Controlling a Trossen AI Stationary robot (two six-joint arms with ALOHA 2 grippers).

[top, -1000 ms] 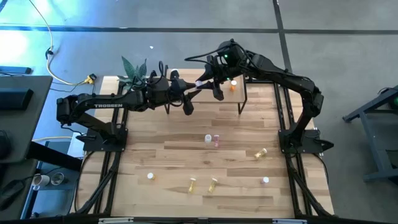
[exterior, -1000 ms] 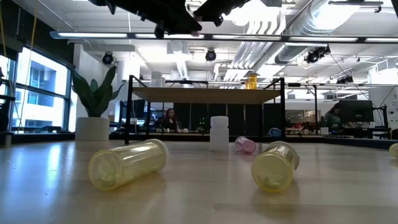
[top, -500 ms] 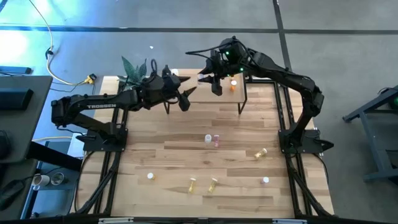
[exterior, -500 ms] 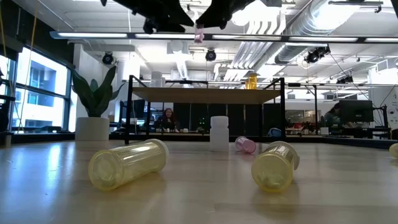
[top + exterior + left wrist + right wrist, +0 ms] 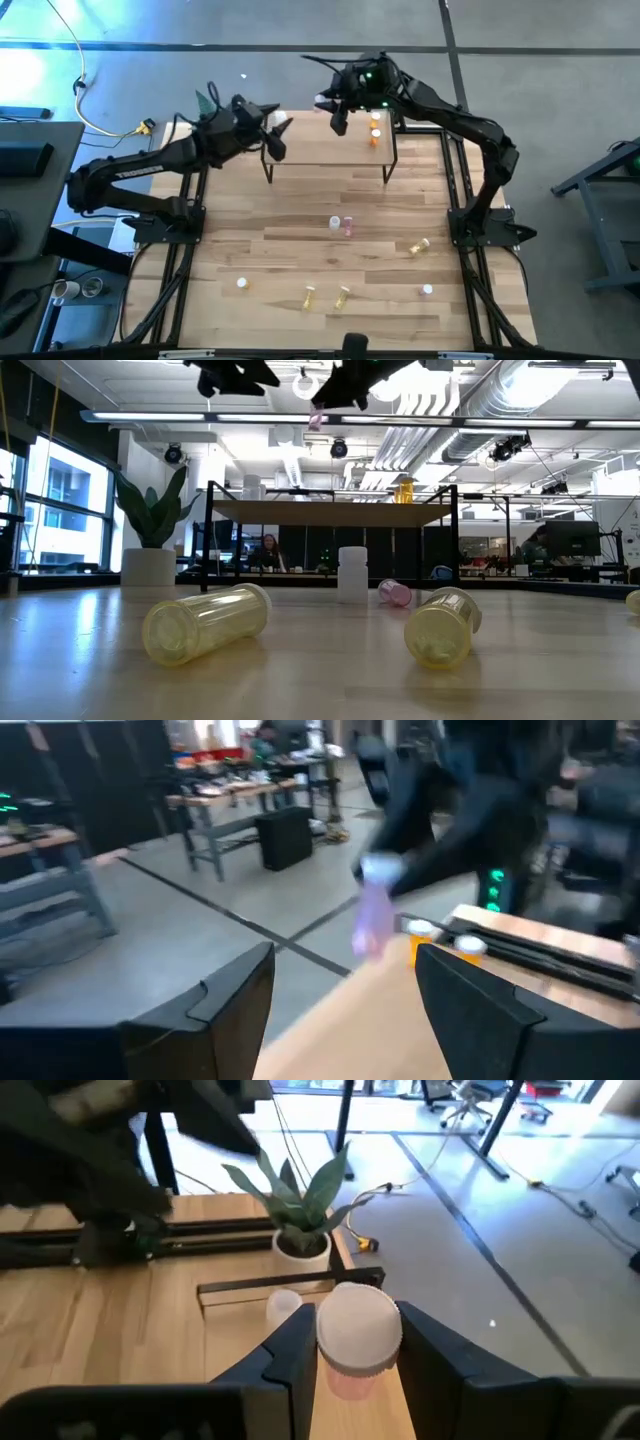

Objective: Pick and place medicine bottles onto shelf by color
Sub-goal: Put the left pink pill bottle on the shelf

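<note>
Pink bottle (image 5: pixel 350 1370) with a white cap sits pinched between the 2 fingers of the right gripper (image 5: pixel 352 1342), held in the air above the shelf (image 5: pixel 320 150) at its far edge. On the shelf stand 2 orange bottles (image 5: pixel 375 132) (white caps up), near its right end. Left gripper (image 5: pixel 277 128) hangs off the shelf's left end, fingers spread and holding nothing, apart from the pink bottle. Other bottles lie scattered on the table (image 5: pixel 250 245), among them a white bottle (image 5: pixel 335 222).
</note>
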